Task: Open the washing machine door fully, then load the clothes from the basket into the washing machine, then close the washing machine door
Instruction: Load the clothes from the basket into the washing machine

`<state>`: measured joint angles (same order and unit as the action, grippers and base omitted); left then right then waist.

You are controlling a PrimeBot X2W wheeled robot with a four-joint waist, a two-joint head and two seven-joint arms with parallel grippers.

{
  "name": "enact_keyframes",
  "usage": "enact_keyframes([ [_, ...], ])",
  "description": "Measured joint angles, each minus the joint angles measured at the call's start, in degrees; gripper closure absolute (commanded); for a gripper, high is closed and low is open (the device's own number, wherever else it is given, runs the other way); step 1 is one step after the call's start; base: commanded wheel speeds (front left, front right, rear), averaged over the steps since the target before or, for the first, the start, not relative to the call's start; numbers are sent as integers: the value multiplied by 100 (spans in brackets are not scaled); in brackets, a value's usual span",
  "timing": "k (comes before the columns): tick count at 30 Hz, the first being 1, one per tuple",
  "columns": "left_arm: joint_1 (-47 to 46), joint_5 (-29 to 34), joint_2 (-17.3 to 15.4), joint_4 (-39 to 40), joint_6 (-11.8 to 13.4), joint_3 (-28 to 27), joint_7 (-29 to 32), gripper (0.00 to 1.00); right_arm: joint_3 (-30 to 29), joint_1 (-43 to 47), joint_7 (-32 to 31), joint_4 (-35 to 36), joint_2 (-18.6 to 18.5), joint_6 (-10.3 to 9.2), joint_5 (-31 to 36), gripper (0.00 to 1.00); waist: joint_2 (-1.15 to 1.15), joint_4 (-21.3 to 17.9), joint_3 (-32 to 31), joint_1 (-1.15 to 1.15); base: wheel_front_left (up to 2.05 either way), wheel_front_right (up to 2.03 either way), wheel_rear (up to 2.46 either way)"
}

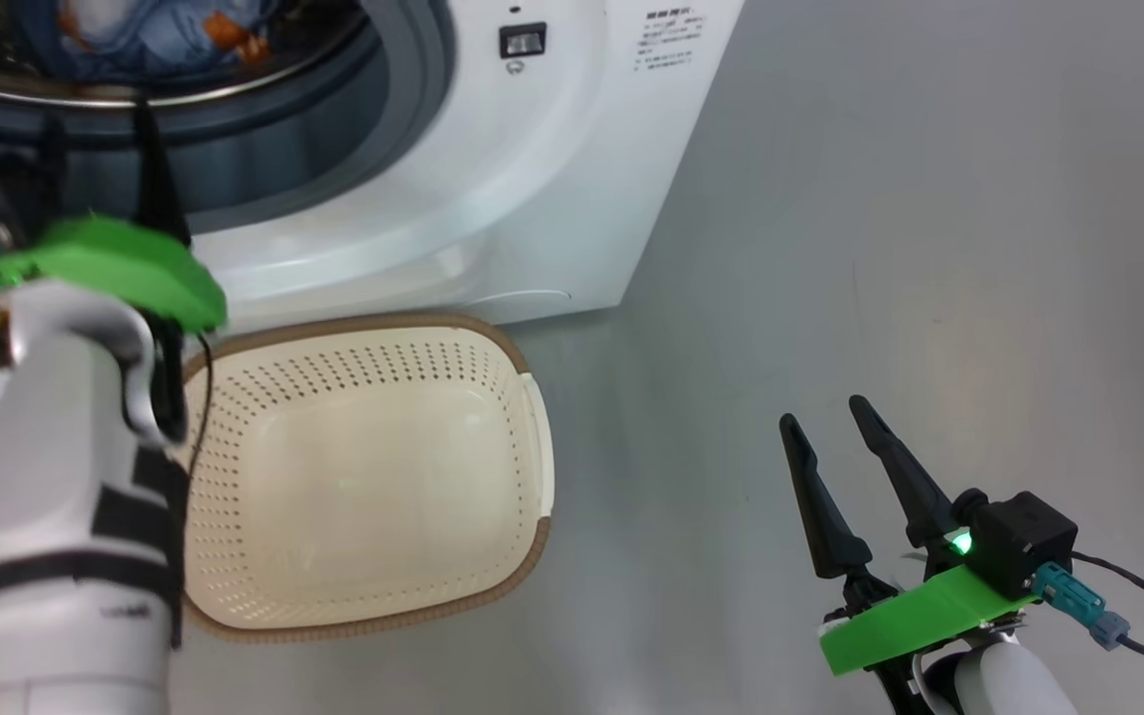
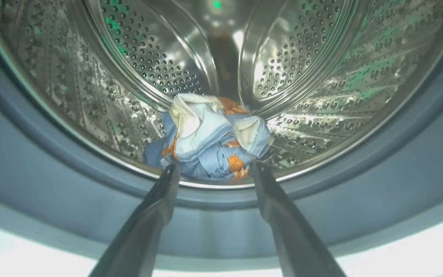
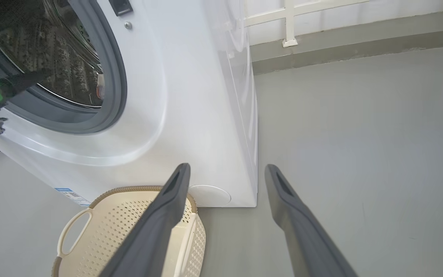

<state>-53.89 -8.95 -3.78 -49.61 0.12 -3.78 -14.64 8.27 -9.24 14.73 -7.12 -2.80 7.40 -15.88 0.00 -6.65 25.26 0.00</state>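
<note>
Basket (image 1: 363, 477) sits nearest us on the grey floor (image 1: 880, 248), just in front of the washing machine (image 1: 493, 199). Its smooth cream bottom shows in full inside the brown rim. To its right and well apart from it, our right gripper (image 1: 823, 413) hangs over the floor, its two dark fingers spread wide and gripping nothing.

Our left forearm crosses the left edge of that rim in the head view. The left gripper (image 2: 215, 167) points into the machine's uncovered round mouth, fingers likewise spread wide with no hold on anything. Their tips stand at the lower lip of the steel drum (image 2: 302, 57), above the grey gasket (image 2: 52, 173).

Just beyond the tips lie the clothes (image 2: 214, 134), a bunched heap of light blue, cream and orange low in the drum near its front. We cannot tell whether the tips touch the cloth. Behind the heap, the drum's perforated wall and ribs shine.

Past the machine's right side, the floor runs to a pale wall (image 3: 340, 11) with a white frame (image 3: 290, 19) against it.
</note>
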Motion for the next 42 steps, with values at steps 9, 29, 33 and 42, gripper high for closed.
enact_keyframes([
  [9, 1714, -14, 163, 1341, -231, 204, 1, 0, -126, 234, 0, -5, 0, 1, 26, 0, 0, 207, -330, 0, 0, 0, 0],
  [29, 4673, -309, 186, 3551, -185, 394, 1, 0, -96, 487, -1, -121, -81, 0, 105, 0, 0, 245, -1134, 0, 0, 0, 0],
  [33, 5077, -358, 178, 3811, -162, 400, 1, 0, -88, 677, -1, -131, -104, 0, 105, 0, 0, 244, -1372, 0, 0, 0, 0],
  [42, 5894, -678, 158, 4005, 16, 364, 1, 0, -18, 834, -1, -163, -153, 0, 105, 0, 0, 224, -1862, 0, 0, 0, 0],
])
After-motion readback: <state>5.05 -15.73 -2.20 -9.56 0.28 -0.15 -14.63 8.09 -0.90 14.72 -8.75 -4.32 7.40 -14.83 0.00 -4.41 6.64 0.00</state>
